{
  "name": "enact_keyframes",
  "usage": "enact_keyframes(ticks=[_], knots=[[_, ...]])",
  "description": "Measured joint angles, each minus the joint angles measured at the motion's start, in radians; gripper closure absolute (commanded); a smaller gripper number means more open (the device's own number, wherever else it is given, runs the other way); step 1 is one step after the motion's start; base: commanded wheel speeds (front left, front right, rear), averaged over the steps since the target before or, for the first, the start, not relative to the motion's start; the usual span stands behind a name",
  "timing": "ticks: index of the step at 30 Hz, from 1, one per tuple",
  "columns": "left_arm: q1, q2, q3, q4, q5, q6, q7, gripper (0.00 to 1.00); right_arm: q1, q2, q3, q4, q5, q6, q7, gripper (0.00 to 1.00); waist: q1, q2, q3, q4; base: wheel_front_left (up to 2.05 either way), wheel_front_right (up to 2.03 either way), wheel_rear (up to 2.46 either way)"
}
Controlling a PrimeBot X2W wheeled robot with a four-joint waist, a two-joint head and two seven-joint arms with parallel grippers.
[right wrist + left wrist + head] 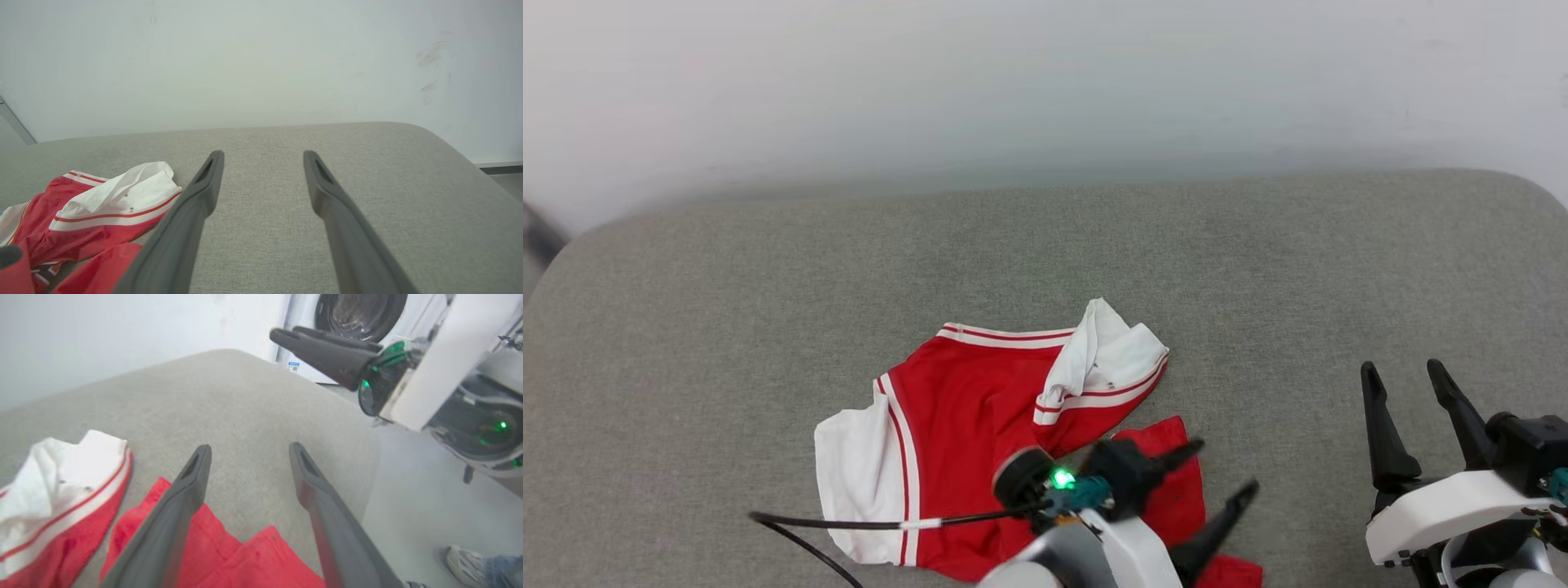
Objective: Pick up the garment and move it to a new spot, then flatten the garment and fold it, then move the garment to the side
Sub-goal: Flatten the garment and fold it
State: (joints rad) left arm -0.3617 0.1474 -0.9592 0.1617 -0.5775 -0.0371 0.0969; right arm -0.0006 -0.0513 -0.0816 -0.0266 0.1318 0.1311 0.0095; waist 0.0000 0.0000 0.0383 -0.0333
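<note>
Grey fabric-covered surface (1258, 269), rounded corners, spans most of scene. Plain white wall (1045, 82) behind it, few dark scuff marks (429, 57) on one part. Front-loading washing machine (359, 310) past surface's corner, round door dark, small label (293, 366) on white front. Pale floor (416, 498) alongside. Person's light sneaker (463, 559) and blue jeans cuff (502, 567) on floor.

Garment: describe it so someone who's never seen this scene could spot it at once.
Start from the big grey padded surface in front of the pale wall. Near its front edge, a crumpled garment lies beneath the open left claw. It is bright red with white sleeves and red-and-white striped trim, against plain grey.
</note>
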Motion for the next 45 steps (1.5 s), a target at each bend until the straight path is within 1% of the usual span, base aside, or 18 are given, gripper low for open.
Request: enact_keyframes(ticks=[4,9,13,16,20,23,27,32,34,35,39,41,45], knots=[[-0.016,0.016,0.095,-0.037,0.039,0.081,-0.132,0.00,0.002,0.000,-0.002,0.003,0.000,0.000,0.000,0.00,0.0000,0.0000,-0.019,0.006,0.00,0.00,0.00],[-0.017,0.070,0.206,-0.038,0.070,0.186,-0.244,0.00,0.009,0.000,-0.003,0.004,-0.001,0.000,0.001,0.00,0.0000,0.0000,-0.036,0.011,0.00,0.00,0.00],[0.004,0.124,0.300,-0.030,0.074,0.273,-0.288,0.00,0.021,0.000,-0.004,0.003,-0.003,0.000,0.006,0.00,0.0000,0.0000,-0.046,0.014,0.00,0.00,0.00],[0.051,0.171,0.375,-0.020,0.055,0.321,-0.312,0.00,0.023,0.000,-0.003,0.002,-0.003,0.000,0.008,0.00,0.0000,0.0000,-0.051,0.016,0.00,0.00,0.00],[0.133,0.229,0.466,-0.017,0.016,0.368,-0.329,0.00,0.026,0.000,-0.005,0.002,-0.009,0.000,0.009,0.00,0.0000,0.0000,-0.058,0.017,0.00,0.00,0.00],[0.189,0.281,0.511,-0.020,0.004,0.389,-0.334,0.00,0.033,0.000,-0.007,0.002,-0.009,0.000,0.011,0.00,0.0000,0.0000,-0.065,0.020,0.00,0.00,0.00],[0.250,0.318,0.518,-0.044,0.002,0.407,-0.328,0.00,0.043,0.000,-0.007,0.003,-0.010,0.000,0.017,0.00,0.0000,0.0000,-0.071,0.023,0.00,0.00,0.00],[0.275,0.329,0.513,-0.086,0.010,0.425,-0.318,0.00,0.045,0.000,-0.008,0.011,-0.002,0.000,0.029,0.00,0.0000,0.0000,-0.073,0.028,0.00,0.00,0.00],[0.274,0.328,0.511,-0.100,0.011,0.426,-0.317,0.00,0.047,0.000,-0.014,0.026,0.048,0.000,0.046,0.00,0.0000,0.0000,-0.071,0.035,0.00,0.00,0.00],[0.273,0.326,0.509,-0.106,0.014,0.426,-0.317,0.00,0.046,0.000,-0.021,0.029,0.052,0.000,0.055,0.00,0.0000,0.0000,-0.070,0.040,0.00,0.00,0.00],[0.250,0.315,0.502,-0.127,0.024,0.429,-0.320,0.00,0.031,0.000,-0.050,0.085,0.097,0.000,0.165,0.00,0.0000,0.0000,-0.059,0.065,0.00,0.00,0.00],[0.238,0.311,0.498,-0.133,0.029,0.427,-0.323,0.00,-0.008,-0.001,-0.059,0.123,0.086,0.000,0.235,0.00,0.0000,0.0000,-0.052,0.081,0.00,0.00,0.00],[0.214,0.289,0.483,-0.139,0.038,0.418,-0.330,0.00,-0.130,0.000,-0.026,0.222,0.142,0.000,0.372,0.00,0.0000,0.0000,-0.033,0.120,0.00,0.00,0.00]])
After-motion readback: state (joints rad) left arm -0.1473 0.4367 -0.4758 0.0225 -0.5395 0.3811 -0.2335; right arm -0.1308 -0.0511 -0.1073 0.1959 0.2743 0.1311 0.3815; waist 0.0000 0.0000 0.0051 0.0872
